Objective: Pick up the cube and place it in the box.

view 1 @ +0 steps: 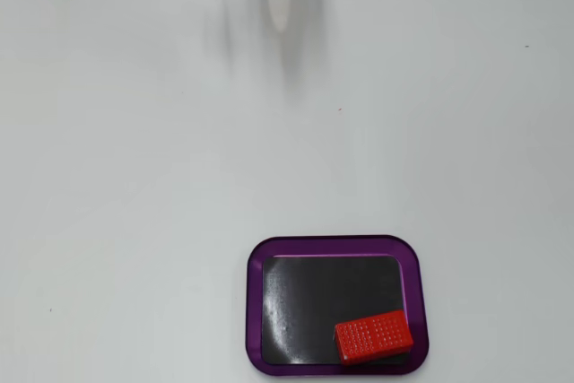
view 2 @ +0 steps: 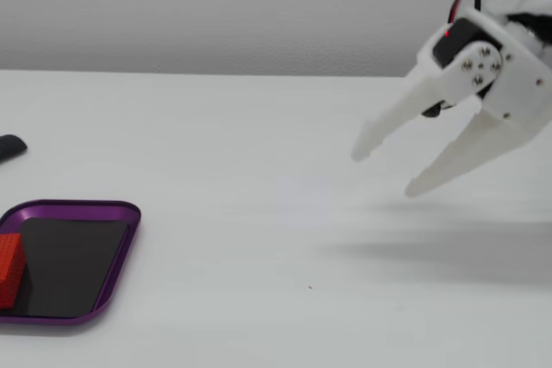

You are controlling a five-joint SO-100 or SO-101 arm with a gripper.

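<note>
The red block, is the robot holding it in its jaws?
No, the red block lies inside the purple tray, while the gripper hangs open and empty far from it.

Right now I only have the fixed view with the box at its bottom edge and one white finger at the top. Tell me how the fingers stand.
Observer: In a fixed view, the gripper is open, its fingers spread with nothing between them.
Operator: Give me its height.
Observer: It hangs above the table, touching nothing, with its shadow on the surface below.
Operator: Report anything near the box that I can't see.
Observer: A small dark object lies on the table beyond the box, cut off by the picture's left edge.
</note>
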